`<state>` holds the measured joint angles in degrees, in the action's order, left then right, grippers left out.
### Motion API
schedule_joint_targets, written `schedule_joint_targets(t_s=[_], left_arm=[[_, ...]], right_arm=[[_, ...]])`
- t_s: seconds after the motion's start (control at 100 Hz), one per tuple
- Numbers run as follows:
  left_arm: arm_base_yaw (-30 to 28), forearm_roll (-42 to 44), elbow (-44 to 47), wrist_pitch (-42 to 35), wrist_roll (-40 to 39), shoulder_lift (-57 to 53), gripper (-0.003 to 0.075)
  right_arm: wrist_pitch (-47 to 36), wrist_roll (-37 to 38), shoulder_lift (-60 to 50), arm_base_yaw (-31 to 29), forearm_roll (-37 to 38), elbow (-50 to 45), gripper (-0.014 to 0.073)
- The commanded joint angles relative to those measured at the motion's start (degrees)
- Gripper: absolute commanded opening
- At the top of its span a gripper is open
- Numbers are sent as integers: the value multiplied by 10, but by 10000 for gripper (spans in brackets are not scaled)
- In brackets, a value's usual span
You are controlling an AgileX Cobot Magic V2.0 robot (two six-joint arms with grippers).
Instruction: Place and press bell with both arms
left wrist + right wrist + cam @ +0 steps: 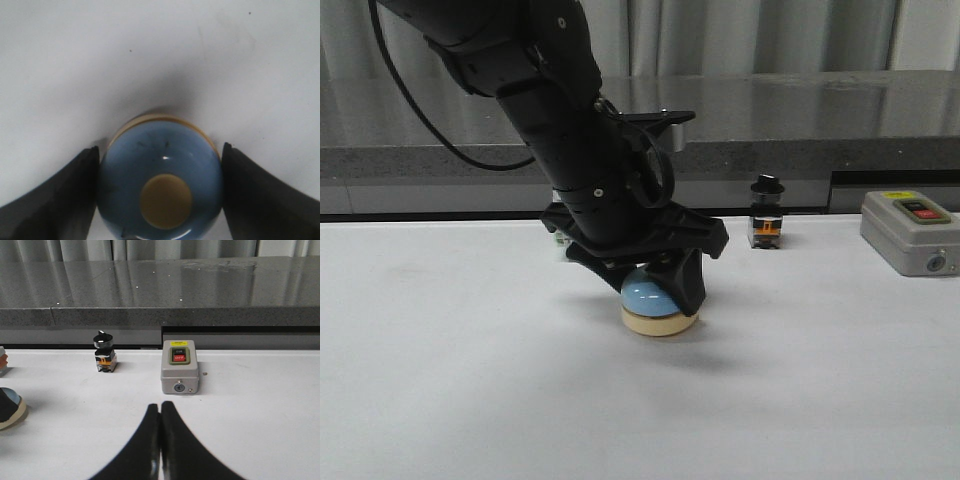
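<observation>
Bell (645,296): a small light-blue dome on a cream round base, standing upright on the white worktop (450,380), well in front of the black-capped switch (766,212) and to the left of the grey switch box (910,230). The left end effector (655,285) straddles the dome from above. In the left wrist view its two fingers (60,200) flank the bell (160,180) on opposite sides and lie against the dome or very nearly so; whether they press it cannot be told, with the base apparently resting on the worktop. The cream button (166,201) shows clear between the fingers, unobstructed from above.

The right end effector (160,440) is off to the bell's right, its fingers pressed together on nothing, pointing toward the grey switch box (180,366); the bell's base edge (12,412) shows at the margin of that view.

Handling, as a judgement: the bell looks light and rigid, with a smooth, glossy dome that narrows upward, so fingers may ride up and slip. The better hold is low on the dome, near the base rim, at opposite ends of a diameter. A light bell may slide or tip under an off-centre push, so the button calls for a straight downward press.
</observation>
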<state>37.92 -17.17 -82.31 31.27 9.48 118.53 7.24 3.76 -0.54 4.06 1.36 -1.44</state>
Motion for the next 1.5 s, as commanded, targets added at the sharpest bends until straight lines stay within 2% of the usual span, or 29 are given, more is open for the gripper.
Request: schedule_joint_targets(t_s=[0.0,0.15,0.6,0.81,1.06,1.29,1.49], left_arm=[[4,-12,-17,-10,4,-32,370],[4,-12,-17,-6,4,-32,470],[4,-13,-17,-1,4,-32,610],[4,-14,-47,31,4,-37,610],[-1,-21,-50,12,-11,-115,610],[-42,-21,-34,7,-11,-212,610],[-97,-15,44,-29,-11,-307,610]], right_arm=[[-52,-1,-11,-5,-3,7,-60],[-52,-1,-11,-5,-3,7,-60],[-52,-1,-11,-5,-3,7,-60],[-52,-1,-11,-5,-3,7,-60],[-52,-1,-11,-5,-3,7,-60],[-52,-1,-11,-5,-3,7,-60],[-52,-1,-11,-5,-3,7,-60]])
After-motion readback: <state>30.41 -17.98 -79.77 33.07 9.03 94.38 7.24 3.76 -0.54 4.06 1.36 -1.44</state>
